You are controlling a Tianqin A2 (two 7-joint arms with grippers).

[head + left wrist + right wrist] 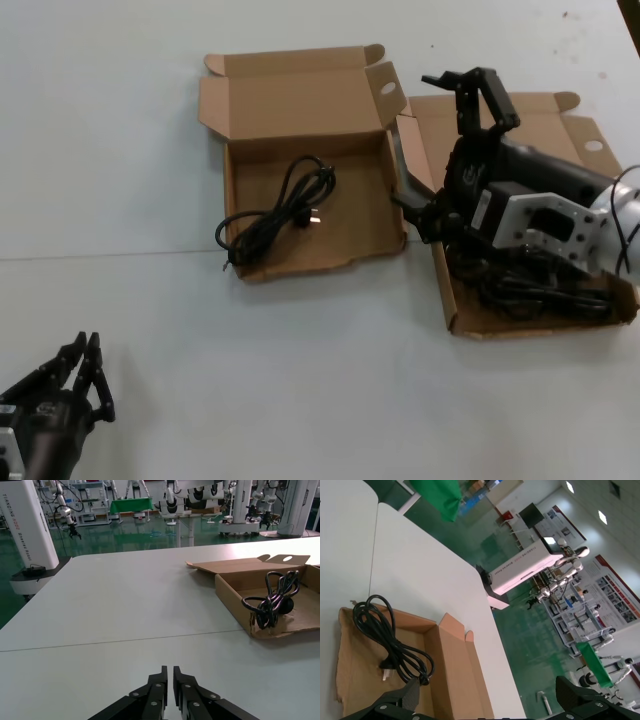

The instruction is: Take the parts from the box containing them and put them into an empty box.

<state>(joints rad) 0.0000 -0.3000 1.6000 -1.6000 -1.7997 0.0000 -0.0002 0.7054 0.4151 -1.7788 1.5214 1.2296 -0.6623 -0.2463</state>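
On the pale grey table [300, 380], 2 shallow brown cardboard mailer boxes lie side by side: the ragged-fronted box [375, 215] on the left holds 1 looped black power cord [275, 215], and the straight-walled box [520, 322] on the right holds the other black cords [525, 293]. The right gripper [455, 145] hangs over the straight-walled box with its fingers spread wide and empty. The left gripper [168, 680] rests near the table's front left, its fingers nearly touching, holding nothing.

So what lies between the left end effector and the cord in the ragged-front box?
In the head view, only bare white table, crossed by a thin seam line, then the box's low ragged front wall, separates the left end effector from the cord.
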